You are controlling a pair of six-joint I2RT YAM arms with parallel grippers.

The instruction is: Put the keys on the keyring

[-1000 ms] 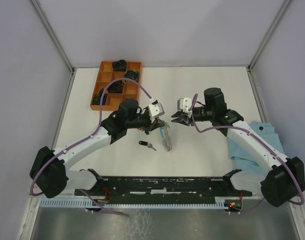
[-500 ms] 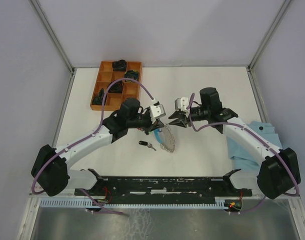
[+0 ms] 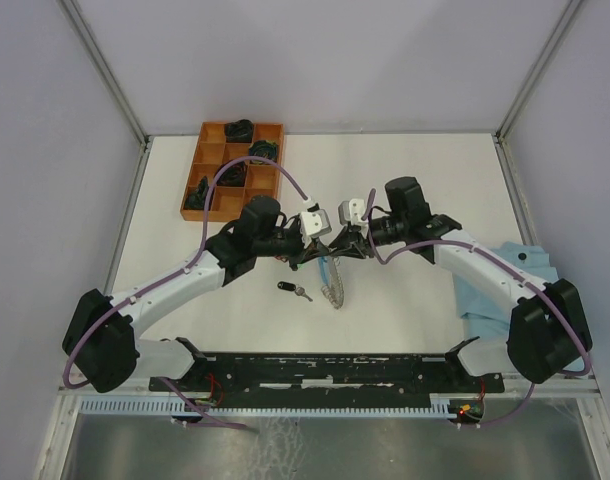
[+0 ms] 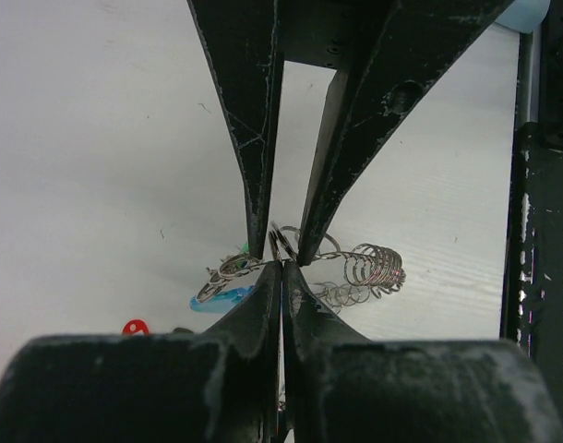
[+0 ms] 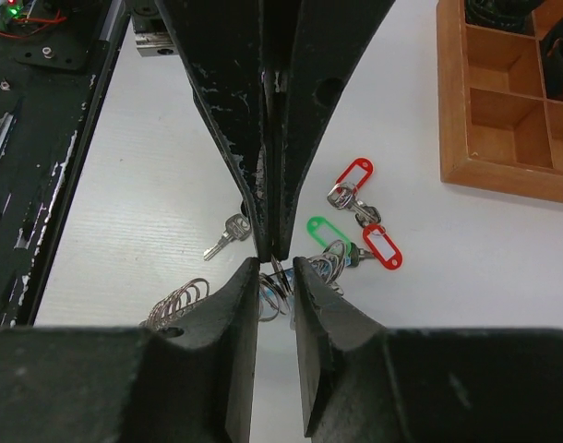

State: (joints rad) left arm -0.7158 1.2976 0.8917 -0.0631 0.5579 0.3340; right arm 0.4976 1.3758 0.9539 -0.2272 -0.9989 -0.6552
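Observation:
My left gripper (image 3: 322, 248) is shut on the wire of the keyring (image 3: 333, 284), a silver coiled loop with a light-blue sleeve that hangs down to the table. In the left wrist view (image 4: 282, 266) the coils (image 4: 375, 267) and sleeve (image 4: 221, 299) lie just beyond the tips. My right gripper (image 3: 344, 247) is open tip to tip with the left, its fingers either side of the ring wire (image 5: 277, 269). Keys with a green tag (image 5: 322, 228) and red tags (image 5: 382, 247) lie below it. A loose silver key (image 5: 226, 234) with a black tag (image 3: 286, 287) lies on the table.
An orange wooden tray (image 3: 215, 128) of compartments holding black items stands at the back left, also in the right wrist view (image 5: 503, 180). A blue cloth (image 3: 510, 290) lies at the right edge. A black rail (image 3: 325, 370) runs along the near edge.
My right gripper has moved left until its fingers meet the left gripper's tips around the ring. The hanging keyring has swung a little. The left arm has hardly moved.

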